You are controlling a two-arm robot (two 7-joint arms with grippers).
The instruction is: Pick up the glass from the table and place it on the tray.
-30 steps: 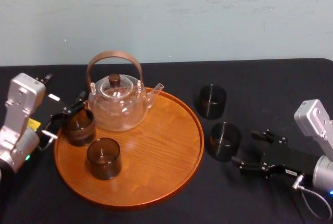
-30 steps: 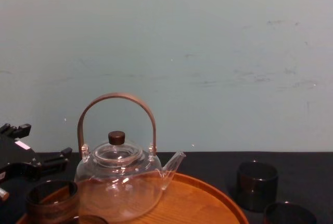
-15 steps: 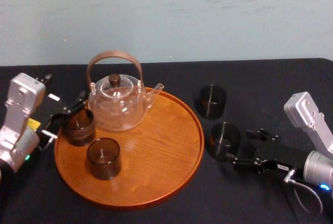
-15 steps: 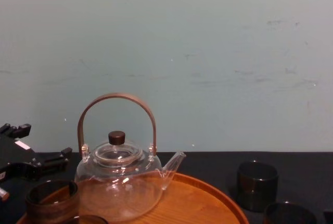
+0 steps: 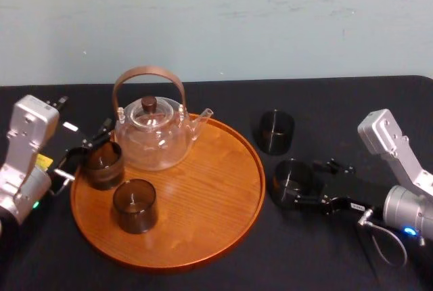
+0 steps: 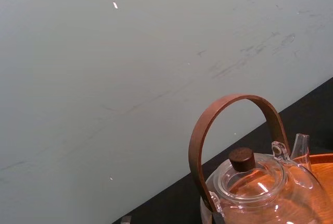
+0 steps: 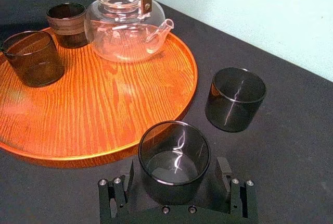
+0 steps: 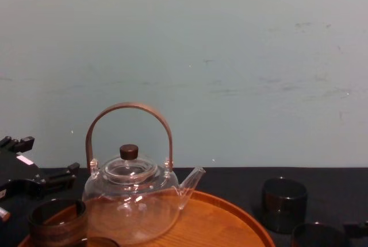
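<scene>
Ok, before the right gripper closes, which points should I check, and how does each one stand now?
1. The near glass between the open fingers of the right gripper: ok.
2. That glass upright on the table: ok.
3. The other table glass apart from the fingers: ok.
4. Bare wood on the right side of the tray for setting down: ok.
5. The left gripper, open, at the tray's left edge, off the path: ok.
6. Grip height on the glass wall: cannot tell.
</scene>
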